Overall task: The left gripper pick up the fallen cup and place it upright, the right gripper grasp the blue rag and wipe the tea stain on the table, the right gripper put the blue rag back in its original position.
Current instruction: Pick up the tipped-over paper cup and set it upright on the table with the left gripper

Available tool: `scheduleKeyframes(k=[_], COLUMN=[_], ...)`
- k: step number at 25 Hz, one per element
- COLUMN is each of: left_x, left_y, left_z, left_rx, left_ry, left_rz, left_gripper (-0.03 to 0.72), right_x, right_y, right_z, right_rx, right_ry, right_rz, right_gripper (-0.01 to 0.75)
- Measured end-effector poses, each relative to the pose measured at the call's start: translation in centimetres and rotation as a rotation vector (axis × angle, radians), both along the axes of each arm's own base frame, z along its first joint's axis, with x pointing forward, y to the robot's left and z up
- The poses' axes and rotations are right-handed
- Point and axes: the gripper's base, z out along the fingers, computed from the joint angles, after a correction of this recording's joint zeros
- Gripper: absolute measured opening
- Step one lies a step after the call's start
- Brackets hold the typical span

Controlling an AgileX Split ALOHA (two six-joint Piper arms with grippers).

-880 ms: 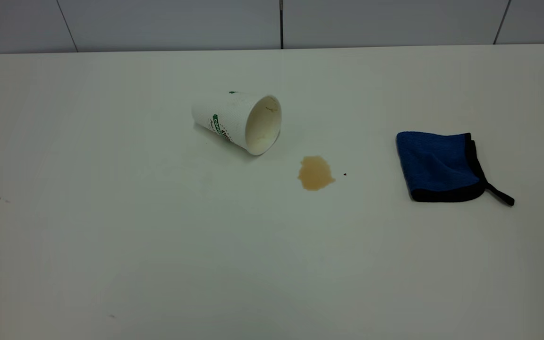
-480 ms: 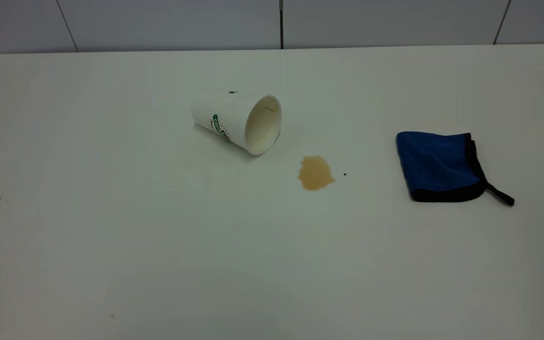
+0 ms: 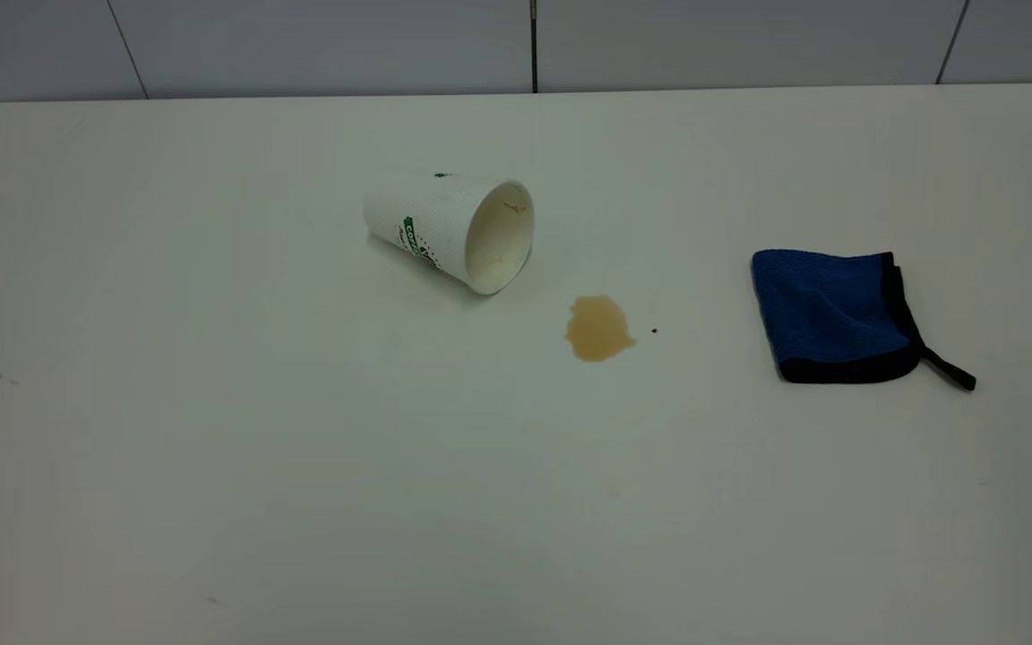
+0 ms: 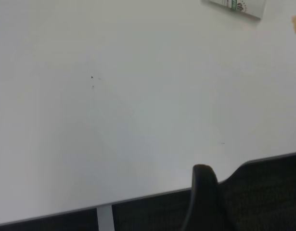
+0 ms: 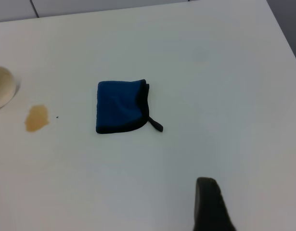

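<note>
Lying on its side on the table (image 3: 211, 466), the cup (image 3: 449, 230) points its open mouth toward the near right of the exterior view, and its green banner logo shows on the textured white wall. Brown marks stain the cream inside. The tea stain (image 3: 599, 328) sits just off the cup's rim, on the rag's side of it, apart from the cup, with a tiny dark speck (image 3: 655, 331) close beside it. The blue rag (image 3: 834, 313) lies folded and flat well to the right of the stain, its black edging along the near and right sides and its short black loop tail trailing toward the near right. Neither arm appears in the exterior view. In the left wrist view only one dark finger of the left gripper (image 4: 205, 202) rises at the picture's edge, above the table's near edge and far from the cup, of which just a sliver shows in the far corner; whether its claw is spread or pressed together cannot be told. In the right wrist view a single dark finger of the right gripper (image 5: 210, 204) likewise shows, hovering above bare tabletop well short of the rag, and its claw's state cannot be told either.
</note>
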Motion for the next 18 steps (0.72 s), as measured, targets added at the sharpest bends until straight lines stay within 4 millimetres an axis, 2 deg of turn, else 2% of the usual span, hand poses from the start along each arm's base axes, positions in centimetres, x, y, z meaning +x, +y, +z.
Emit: scheduleKeyframes(k=[18], left_x=[0.06], left_y=[0.20], left_z=[0.04], left_rx=[0.001], left_ry=[-0.005], left_rz=[0.028], left_gripper=[0.515], right_x=[0.00], right_y=[0.00], right_z=[0.00], right_rx=[0.000], right_ry=[0.000], right_rz=[0.000], right_gripper=[0.491])
